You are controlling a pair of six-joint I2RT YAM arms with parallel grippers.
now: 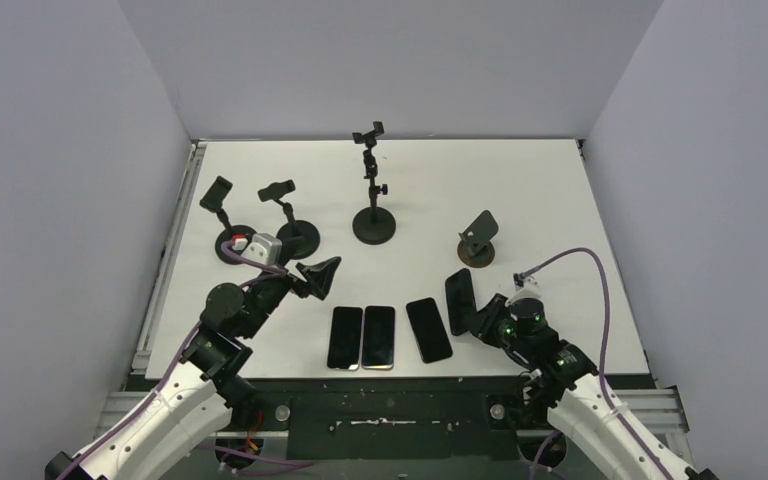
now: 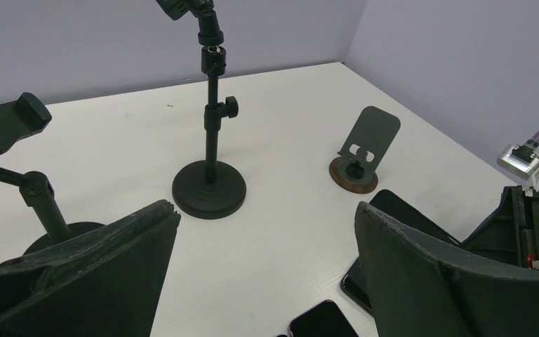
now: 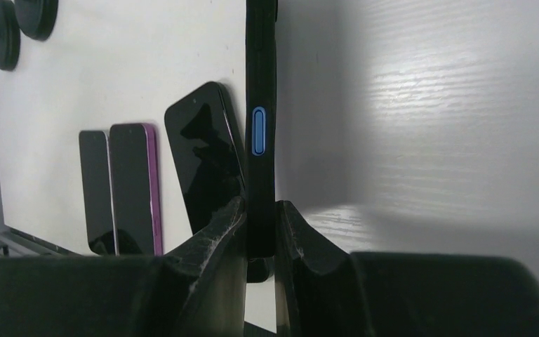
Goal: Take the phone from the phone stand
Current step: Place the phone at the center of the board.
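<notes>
Here the right gripper (image 3: 260, 210) is clamped shut on the phone (image 3: 260, 126), both fingers (image 3: 214, 235) pressed against its flat faces near one end. The wrist camera sees the phone edge-on, running straight away from the fingertips. The one mark that shows on that dark edge is a blue side button (image 3: 258, 130), a little beyond the grip. From above, the phone (image 1: 459, 300) stands tilted just ahead of the right gripper (image 1: 478, 315). Whether its far end touches the table (image 1: 520, 190) I cannot tell.

The phone stand (image 1: 477, 240), a low one with a round brown base and a slotted back plate, sits farther out past the right gripper. It is apart from the phone. Any lettering on it is too small to read.

To the inner side of the right gripper, three phones (image 1: 379, 337) lie flat in a row with their screens dark. The middle one (image 3: 137, 186) shows a purple rim.

The left gripper (image 1: 322, 275) is spread wide and holds nothing, hovering above the table. Between its fingers, farther out, rises the tall stand (image 2: 210, 140) on its round black base. The phone stand (image 2: 361, 151) lies beyond its right finger (image 2: 421, 274). A clamp stand (image 2: 28, 182) is close by its left finger.
</notes>
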